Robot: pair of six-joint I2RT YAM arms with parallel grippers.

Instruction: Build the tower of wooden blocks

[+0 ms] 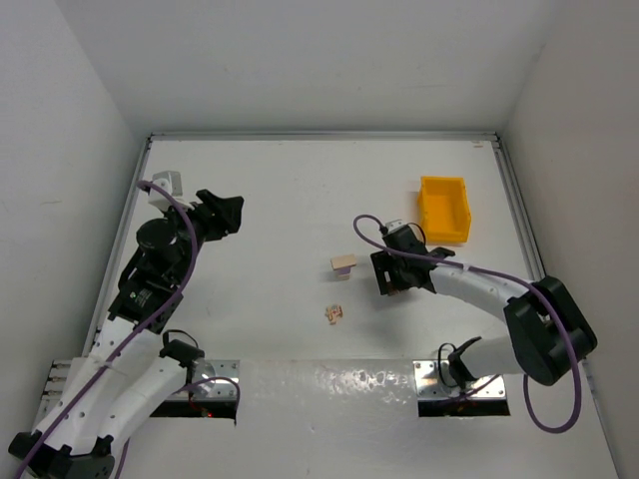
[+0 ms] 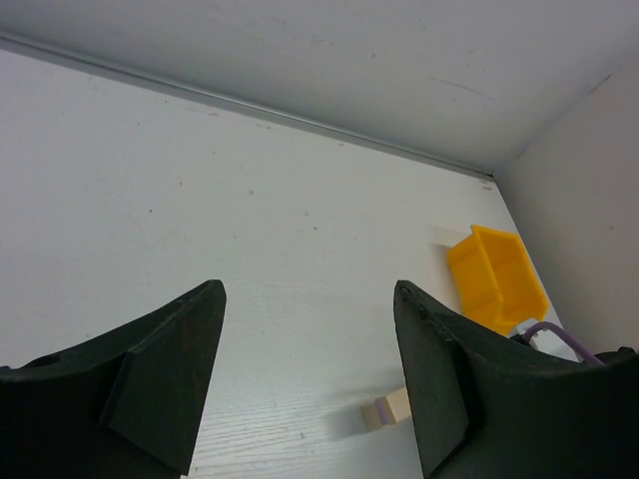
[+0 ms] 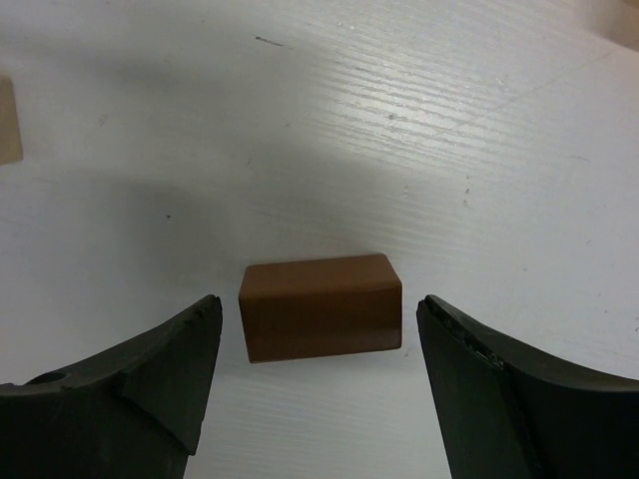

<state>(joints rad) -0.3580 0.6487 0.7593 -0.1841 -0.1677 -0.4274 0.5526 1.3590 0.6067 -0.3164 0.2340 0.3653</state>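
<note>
The right jaws stand apart, one either side of the brown block (image 3: 319, 306) without touching it; it lies flat on the white surface (image 3: 449, 120). It looks light, stiff and smooth-faced, so I judge a centred squeeze across its two short ends should hold, though a shallow bite may let it twist. A pale tan block (image 1: 343, 264) rests at 10 o'clock from it and a small marked block (image 1: 333, 313) at 8 o'clock, with the tan one stacked on a purple block. The yellow bin (image 1: 444, 208) sits at 1 o'clock. The left jaws, apart and empty, hang toward the surface's 10 o'clock.
</note>
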